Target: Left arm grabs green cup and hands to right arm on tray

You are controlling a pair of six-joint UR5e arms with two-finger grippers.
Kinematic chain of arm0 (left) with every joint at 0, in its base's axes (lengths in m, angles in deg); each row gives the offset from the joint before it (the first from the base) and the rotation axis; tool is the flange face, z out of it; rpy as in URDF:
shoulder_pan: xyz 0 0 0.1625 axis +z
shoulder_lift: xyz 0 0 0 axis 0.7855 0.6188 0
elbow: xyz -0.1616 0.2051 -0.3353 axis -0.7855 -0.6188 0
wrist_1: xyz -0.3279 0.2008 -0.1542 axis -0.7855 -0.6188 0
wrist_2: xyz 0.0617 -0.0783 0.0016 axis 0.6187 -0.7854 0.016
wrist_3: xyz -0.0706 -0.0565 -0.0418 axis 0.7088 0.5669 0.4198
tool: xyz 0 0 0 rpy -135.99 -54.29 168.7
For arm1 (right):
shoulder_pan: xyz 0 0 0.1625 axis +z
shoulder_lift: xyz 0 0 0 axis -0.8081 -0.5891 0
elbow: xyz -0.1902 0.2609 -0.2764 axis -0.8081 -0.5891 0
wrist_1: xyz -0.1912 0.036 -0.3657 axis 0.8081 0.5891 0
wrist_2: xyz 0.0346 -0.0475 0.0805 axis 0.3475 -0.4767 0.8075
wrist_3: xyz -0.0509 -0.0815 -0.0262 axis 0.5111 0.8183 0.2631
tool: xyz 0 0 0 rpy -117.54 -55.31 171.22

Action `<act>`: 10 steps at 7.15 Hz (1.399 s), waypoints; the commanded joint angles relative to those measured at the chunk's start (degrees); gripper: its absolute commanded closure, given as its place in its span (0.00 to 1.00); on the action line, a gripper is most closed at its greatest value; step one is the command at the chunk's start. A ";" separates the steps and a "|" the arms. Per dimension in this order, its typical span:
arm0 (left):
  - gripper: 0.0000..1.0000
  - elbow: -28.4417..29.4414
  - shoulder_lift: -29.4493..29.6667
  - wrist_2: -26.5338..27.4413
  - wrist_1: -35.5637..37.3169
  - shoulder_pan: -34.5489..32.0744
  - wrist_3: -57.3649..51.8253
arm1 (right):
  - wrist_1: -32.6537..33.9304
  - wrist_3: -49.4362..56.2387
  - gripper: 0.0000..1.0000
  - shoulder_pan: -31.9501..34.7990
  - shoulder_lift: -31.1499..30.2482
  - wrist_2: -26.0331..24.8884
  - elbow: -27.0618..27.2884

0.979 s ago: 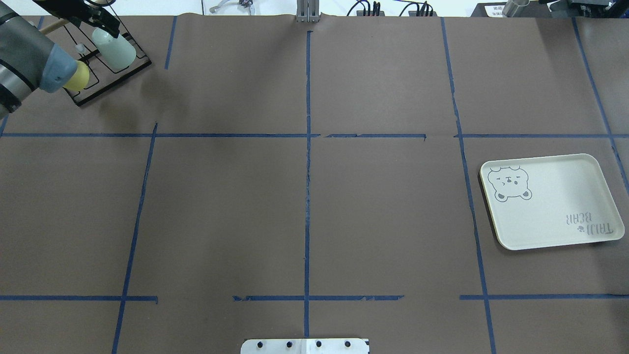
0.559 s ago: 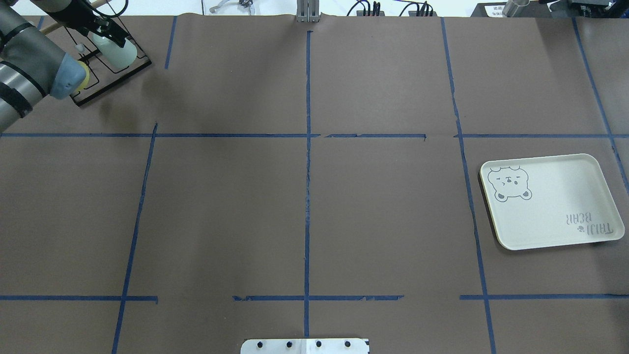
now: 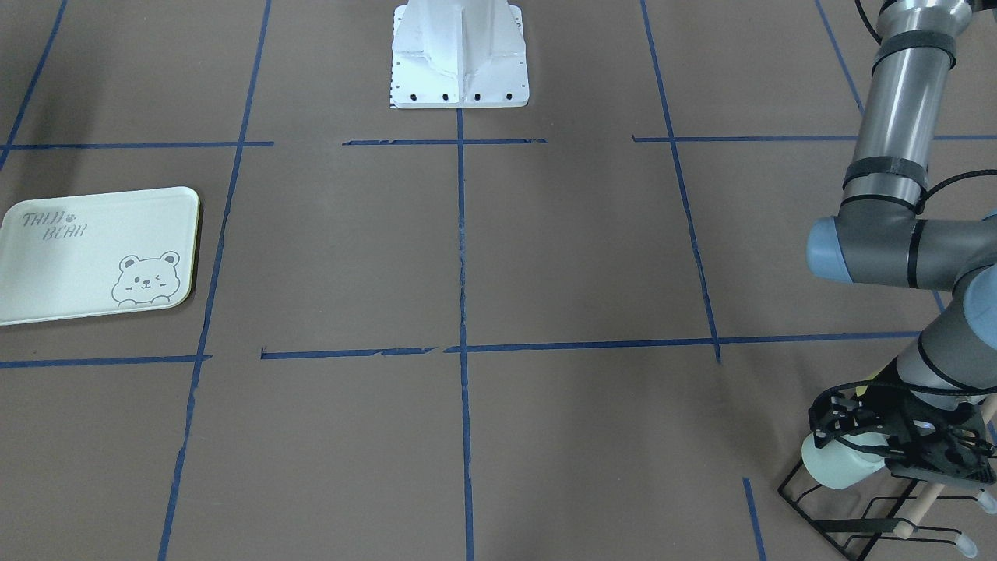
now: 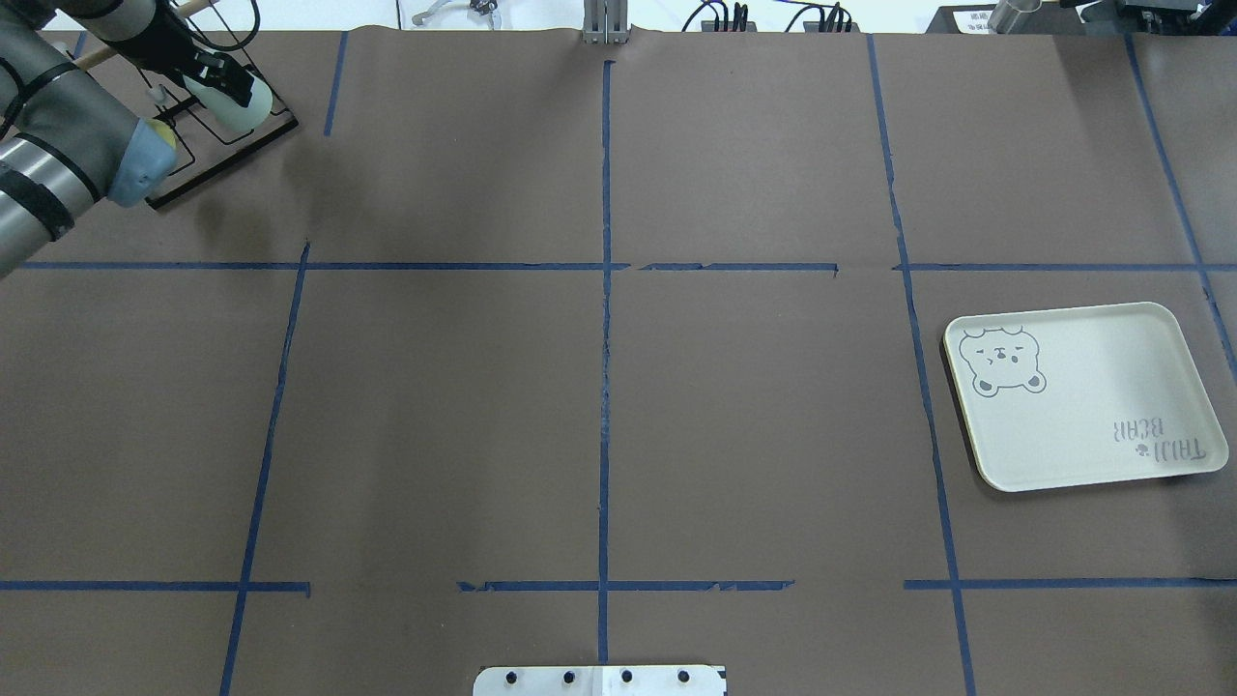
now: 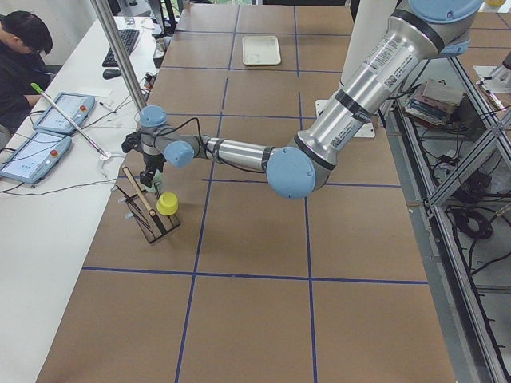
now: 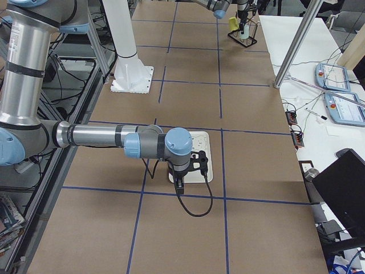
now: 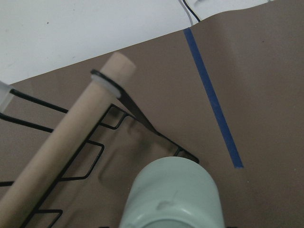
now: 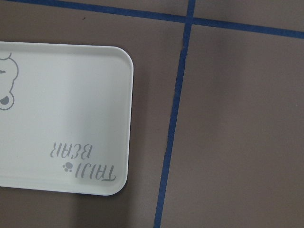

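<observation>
Green cup (image 3: pixel 835 469) inside left tool (image 3: pixel 841 438), at rack (image 3: pixel 857 525)

We see smooth plastic on the green cup (image 7: pixel 171 194), black wire and a wooden dowel (image 7: pixel 61 147) in the rack (image 7: pixel 142 118), matt brown paper over the bench (image 4: pixel 754 416).

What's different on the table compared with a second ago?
The left end effector has moved in onto the green cup on the black wire rack and now covers much of it. Whether it grips yet is unclear. The left arm shifted too, hiding most of the yellow cup. Both cups, the rack and the tray stayed put.
</observation>
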 commanded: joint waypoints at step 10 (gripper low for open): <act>0.49 -33.66 -8.73 -9.60 17.51 -5.70 9.34 | -0.87 -2.96 0.00 -0.09 0.70 2.26 1.32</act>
